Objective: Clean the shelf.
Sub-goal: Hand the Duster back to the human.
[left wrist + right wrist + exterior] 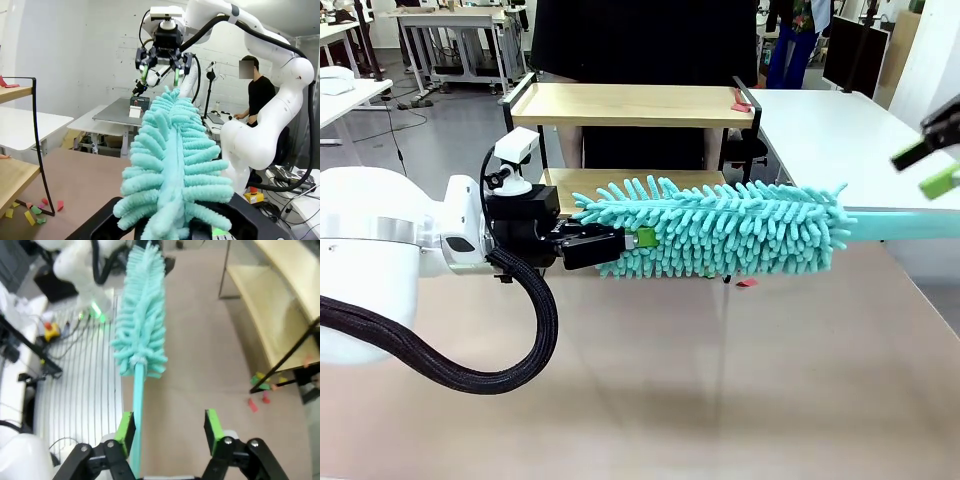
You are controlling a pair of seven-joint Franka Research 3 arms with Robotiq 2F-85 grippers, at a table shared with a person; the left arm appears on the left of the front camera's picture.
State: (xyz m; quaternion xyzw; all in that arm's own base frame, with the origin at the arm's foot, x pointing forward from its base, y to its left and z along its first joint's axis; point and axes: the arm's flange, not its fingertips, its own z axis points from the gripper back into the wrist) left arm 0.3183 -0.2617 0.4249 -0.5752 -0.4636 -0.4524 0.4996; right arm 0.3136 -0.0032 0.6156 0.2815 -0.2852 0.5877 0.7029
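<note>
The shelf (630, 105) stands at the table's far side, two light boards in a black frame, and also appears as the shelf (270, 305) and the shelf (20, 170). A teal fluffy duster (720, 230) lies level in front of its lower board. My left gripper (620, 243) is shut on the tip of the duster's head. The duster's handle (900, 222) points right. My right gripper (932, 155) hangs open above the handle's end. In the right wrist view the handle (137, 405) runs just beside one green pad (126, 427), and the right gripper (170, 426) holds nothing.
Small coloured scraps (745, 283) lie on the brown table by the shelf's foot, seen too as scraps (262, 390) and scraps (35, 212). A red scrap (740, 103) sits on the top board. A person in dark clothes (640, 40) stands behind the shelf.
</note>
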